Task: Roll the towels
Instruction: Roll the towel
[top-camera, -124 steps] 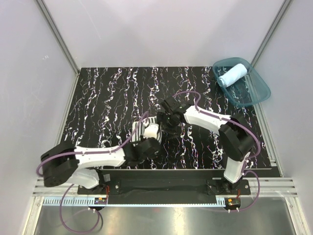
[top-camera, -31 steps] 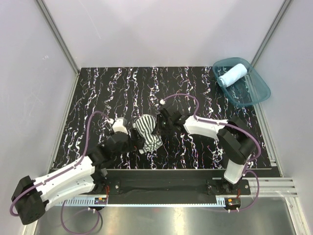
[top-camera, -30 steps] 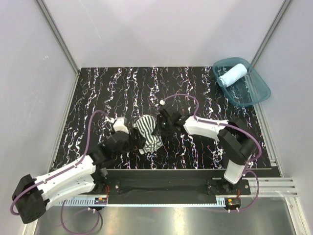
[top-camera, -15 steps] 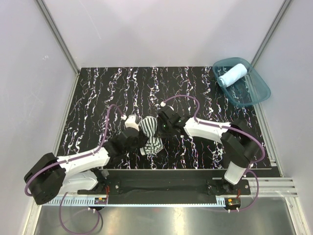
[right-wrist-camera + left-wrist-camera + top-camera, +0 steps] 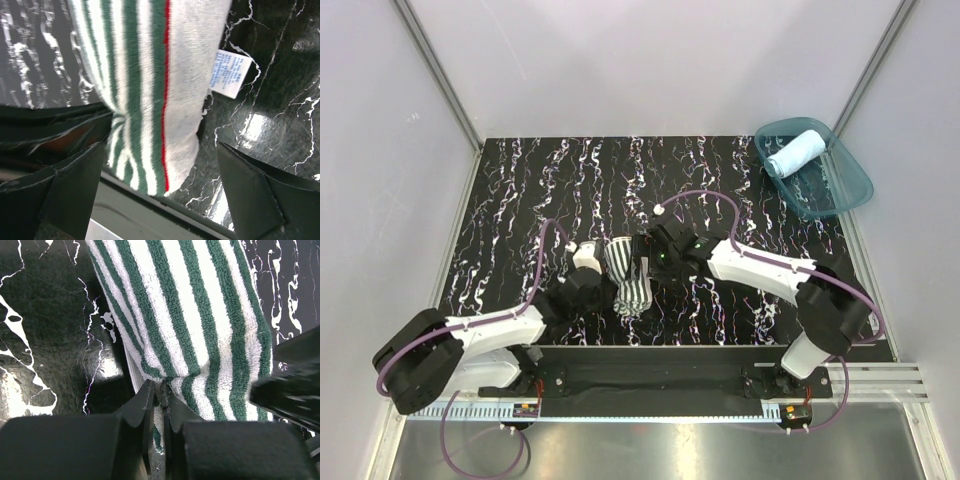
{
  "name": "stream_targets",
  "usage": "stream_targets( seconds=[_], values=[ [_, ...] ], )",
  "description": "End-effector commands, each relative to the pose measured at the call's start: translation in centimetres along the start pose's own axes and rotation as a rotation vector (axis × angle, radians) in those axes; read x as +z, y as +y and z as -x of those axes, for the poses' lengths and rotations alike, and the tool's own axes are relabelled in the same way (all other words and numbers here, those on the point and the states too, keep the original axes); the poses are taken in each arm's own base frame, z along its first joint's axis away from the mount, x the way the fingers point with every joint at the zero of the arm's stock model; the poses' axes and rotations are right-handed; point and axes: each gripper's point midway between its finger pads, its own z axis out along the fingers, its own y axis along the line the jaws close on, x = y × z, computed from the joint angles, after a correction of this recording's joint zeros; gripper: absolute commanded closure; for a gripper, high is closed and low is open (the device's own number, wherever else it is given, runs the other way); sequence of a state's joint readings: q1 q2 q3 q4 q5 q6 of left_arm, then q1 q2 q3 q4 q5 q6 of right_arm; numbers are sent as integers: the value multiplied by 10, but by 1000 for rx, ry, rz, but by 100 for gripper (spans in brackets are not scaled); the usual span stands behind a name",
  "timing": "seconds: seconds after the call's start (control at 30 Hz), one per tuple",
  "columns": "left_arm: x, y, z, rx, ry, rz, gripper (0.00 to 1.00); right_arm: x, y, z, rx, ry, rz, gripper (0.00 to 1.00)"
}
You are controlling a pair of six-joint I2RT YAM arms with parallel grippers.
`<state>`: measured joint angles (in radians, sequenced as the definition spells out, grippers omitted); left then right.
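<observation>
Where the marbled table's [image 5: 520, 200] two o'clock corner bears a teal tub [image 5: 850, 190] holding the rolled blue towel [image 5: 797, 152], the striped towel [image 5: 628, 280] lies near centre, pinched at eight o'clock by the left gripper [image 5: 159, 387]; the right gripper [image 5: 160, 150] gapes wide, straddling it.

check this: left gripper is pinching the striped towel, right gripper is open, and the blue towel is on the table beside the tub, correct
Not quite. The top view shows the blue towel lying rolled inside the teal tub, not on the table beside it. The rest holds: the left gripper is pinching the striped towel and the right gripper is open.
</observation>
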<state>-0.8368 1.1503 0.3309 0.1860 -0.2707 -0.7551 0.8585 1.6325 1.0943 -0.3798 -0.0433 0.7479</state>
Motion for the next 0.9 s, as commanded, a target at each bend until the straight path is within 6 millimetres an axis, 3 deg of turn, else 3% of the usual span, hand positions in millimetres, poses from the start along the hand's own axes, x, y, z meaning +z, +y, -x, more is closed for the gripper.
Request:
stream_targets(
  seconds=[0.0, 0.13, 0.2, 0.4, 0.73, 0.87],
  values=[
    [4, 11, -5, 11, 0, 32, 92, -17, 17, 14, 0, -52, 73, 0],
    [6, 9, -4, 18, 2, 34, 92, -8, 18, 15, 37, -51, 169, 0],
    [6, 9, -4, 19, 3, 33, 92, -1, 15, 4, 43, -16, 198, 0],
    [5, 10, -2, 17, -6, 38, 92, 30, 9, -6, 45, 38, 196, 0],
    [5, 5, 4, 22, -21, 10, 89, 44, 21, -15, 69, 81, 290, 0],
    [2, -6, 10, 9, -40, -44, 76, 56, 17, -33, 110, 124, 325, 29]
  ],
)
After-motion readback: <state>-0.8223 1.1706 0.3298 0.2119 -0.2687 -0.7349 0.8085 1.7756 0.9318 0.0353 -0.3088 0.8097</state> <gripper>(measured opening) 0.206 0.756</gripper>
